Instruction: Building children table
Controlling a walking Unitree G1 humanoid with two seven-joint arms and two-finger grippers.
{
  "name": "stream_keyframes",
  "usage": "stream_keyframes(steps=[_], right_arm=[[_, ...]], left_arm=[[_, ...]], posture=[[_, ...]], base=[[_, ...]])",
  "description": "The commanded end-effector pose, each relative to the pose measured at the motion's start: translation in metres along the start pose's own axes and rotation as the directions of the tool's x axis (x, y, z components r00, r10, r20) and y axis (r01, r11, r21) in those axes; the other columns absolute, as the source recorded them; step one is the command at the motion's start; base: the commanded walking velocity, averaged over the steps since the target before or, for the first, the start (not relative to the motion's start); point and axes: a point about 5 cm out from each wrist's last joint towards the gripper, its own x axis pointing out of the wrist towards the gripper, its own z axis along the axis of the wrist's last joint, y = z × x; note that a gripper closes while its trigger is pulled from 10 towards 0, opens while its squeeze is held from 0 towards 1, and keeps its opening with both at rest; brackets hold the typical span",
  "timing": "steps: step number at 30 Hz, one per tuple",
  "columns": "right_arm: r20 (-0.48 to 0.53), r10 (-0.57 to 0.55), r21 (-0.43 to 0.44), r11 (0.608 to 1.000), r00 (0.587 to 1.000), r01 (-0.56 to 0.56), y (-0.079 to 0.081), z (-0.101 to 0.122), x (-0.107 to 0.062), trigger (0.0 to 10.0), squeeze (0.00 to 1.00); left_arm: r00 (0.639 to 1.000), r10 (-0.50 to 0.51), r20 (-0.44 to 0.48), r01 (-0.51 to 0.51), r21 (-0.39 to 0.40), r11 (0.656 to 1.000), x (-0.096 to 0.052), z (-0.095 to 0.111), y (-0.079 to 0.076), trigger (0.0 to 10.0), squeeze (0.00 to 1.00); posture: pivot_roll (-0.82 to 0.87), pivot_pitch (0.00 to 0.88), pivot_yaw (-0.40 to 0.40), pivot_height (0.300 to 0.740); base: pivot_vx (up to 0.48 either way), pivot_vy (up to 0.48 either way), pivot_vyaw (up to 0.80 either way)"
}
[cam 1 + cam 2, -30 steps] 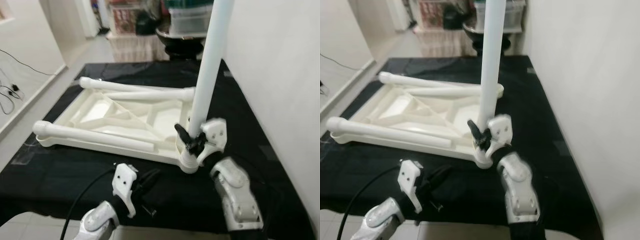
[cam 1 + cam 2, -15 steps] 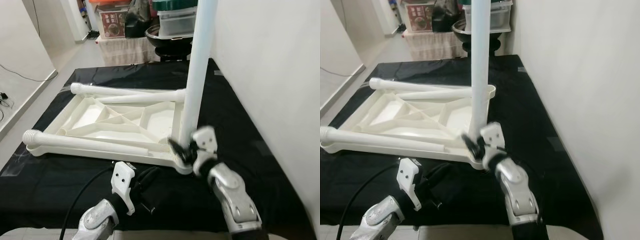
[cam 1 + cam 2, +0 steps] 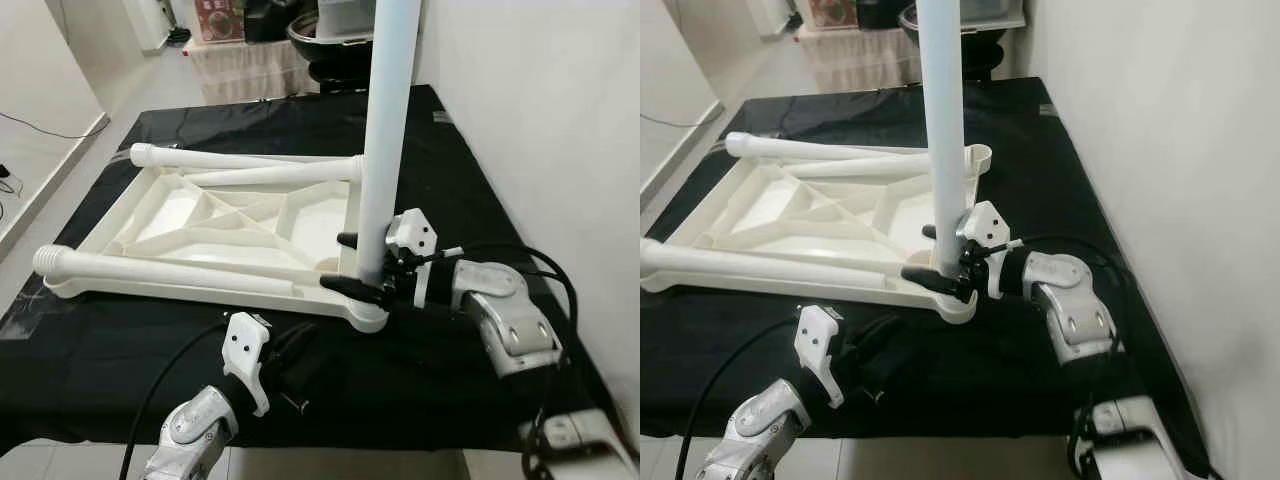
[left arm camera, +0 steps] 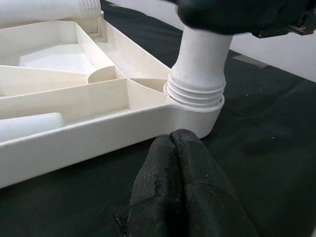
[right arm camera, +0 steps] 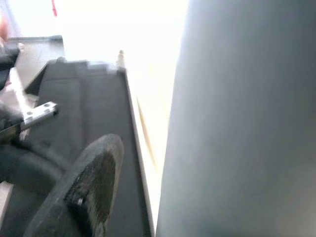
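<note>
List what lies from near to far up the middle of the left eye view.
left gripper → near loose leg lying on the upturned tabletop → far loose legs → black mat → cluttered stand beyond the mat.

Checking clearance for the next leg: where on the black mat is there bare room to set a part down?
Bare strips: the black mat beyond the tabletop, and between tabletop and wall. Crowded at the near corner: the right gripper straddles the upright leg, the left gripper alongside.
</note>
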Motion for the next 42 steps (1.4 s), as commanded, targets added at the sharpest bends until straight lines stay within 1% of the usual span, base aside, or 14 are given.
stream_keyframes(steps=[1, 3, 4, 6, 21, 22, 25, 26, 30, 37, 38, 40, 41, 42], right_arm=[[-0.002, 0.071, 0.003, 0.997, 0.997, -0.071, 0.004, -0.001, 0.006, 10.0, 0.0], [-0.004, 0.115, 0.019, 0.993, 0.993, -0.115, -0.008, 0.006, 0.009, 10.0, 0.0], [-0.002, 0.126, 0.025, 0.992, 0.992, -0.126, -0.01, 0.008, 0.01, 3.1, 0.0], [-0.006, 0.147, 0.024, 0.989, 0.989, -0.147, -0.013, 0.009, 0.011, 0.0, 0.0], [-0.07, -0.072, 0.008, 0.997, 0.995, 0.073, -0.017, -0.009, 0.0, 0.0, 0.0], [-0.089, -0.363, 0.055, 0.928, 0.927, 0.369, -0.012, -0.024, 0.005, 0.0, 0.0], [-0.089, -0.363, 0.055, 0.928, 0.927, 0.369, -0.012, -0.024, 0.005, 0.0, 0.0], [-0.123, -0.59, 0.104, 0.792, 0.798, 0.602, 0.015, -0.04, 0.008, 0.0, 0.0], [-0.202, -0.677, 0.128, 0.698, 0.707, 0.705, 0.055, -0.056, 0.016, 0.0, 0.0], [-0.19, -0.605, 0.103, 0.771, 0.773, 0.628, 0.043, -0.051, 0.036, 0.0, 0.0], [-0.188, -0.601, 0.101, 0.775, 0.777, 0.624, 0.041, -0.05, 0.037, 10.0, 0.0], [-0.187, -0.599, 0.1, 0.777, 0.778, 0.622, 0.04, -0.049, 0.037, 10.0, 0.0], [-0.159, -0.548, 0.114, 0.816, 0.821, 0.567, 0.037, -0.046, 0.039, 10.0, 1.0], [-0.137, -0.509, 0.122, 0.842, 0.85, 0.525, 0.035, -0.044, 0.039, 10.0, 1.0]], left_arm=[[1.0, 0.004, -0.023, -0.003, 0.002, 1.0, -0.003, -0.005, 0.0, 10.0, 0.0], [1.0, 0.002, -0.021, -0.002, 0.002, 1.0, -0.003, -0.006, -0.001, 10.0, 0.0], [1.0, 0.002, -0.021, -0.002, 0.002, 1.0, -0.003, -0.007, -0.002, 10.0, 0.0], [1.0, 0.001, -0.021, -0.001, 0.004, 1.0, -0.003, -0.007, -0.002, 10.0, 0.0], [1.0, -0.003, -0.016, 0.003, 0.013, 1.0, -0.004, -0.006, -0.005, 10.0, 0.0], [1.0, -0.002, -0.015, 0.002, 0.012, 1.0, -0.006, -0.005, -0.005, 10.0, 0.0], [1.0, -0.002, -0.015, 0.002, 0.012, 1.0, -0.006, -0.005, -0.005, 10.0, 0.0], [1.0, -0.002, -0.011, 0.002, 0.012, 1.0, -0.007, -0.003, -0.004, 10.0, 0.0], [1.0, -0.01, -0.016, 0.01, 0.014, 1.0, -0.007, -0.002, -0.001, 10.0, 0.0], [1.0, -0.023, -0.021, 0.024, 0.024, 0.999, -0.004, -0.002, -0.002, 10.0, 0.0], [1.0, -0.017, -0.019, 0.017, 0.025, 1.0, -0.004, -0.002, -0.002, 10.0, 0.0], [1.0, -0.014, -0.018, 0.015, 0.026, 1.0, -0.004, -0.002, -0.002, 10.0, 0.0], [1.0, -0.014, -0.017, 0.014, 0.026, 1.0, -0.004, -0.002, -0.002, 10.0, 0.0], [1.0, -0.014, -0.017, 0.014, 0.025, 1.0, -0.004, -0.002, -0.002, 10.0, 0.0]], posture=[[-0.01, 0.112, 0.055, 0.74], [-0.01, 0.106, 0.047, 0.74], [-0.01, 0.103, 0.046, 0.74], [0.0, 0.101, 0.043, 0.74], [-0.02, 0.112, 0.032, 0.74], [-0.02, 0.119, 0.02, 0.74], [-0.02, 0.119, 0.02, 0.74], [-0.02, 0.133, 0.032, 0.74], [-0.05, 0.12, 0.075, 0.74], [-0.01, 0.124, 0.049, 0.74], [-0.01, 0.124, 0.045, 0.74], [-0.01, 0.124, 0.045, 0.74], [-0.01, 0.124, 0.041, 0.74], [-0.01, 0.124, 0.041, 0.74]], base=[[0.0, 0.0, 0.0], [0.0, 0.0, 0.0], [0.0, 0.0, 0.0], [0.0, 0.0, 0.0], [0.0, 0.0, 0.0], [0.0, 0.0, 0.0], [0.0, 0.0, 0.0], [0.0, 0.0, 0.0], [0.0, 0.0, 0.0], [0.0, 0.0, 0.0], [0.0, 0.0, 0.0], [0.0, 0.0, 0.0], [0.0, 0.0, 0.0], [0.0, 0.0, 0.0]])
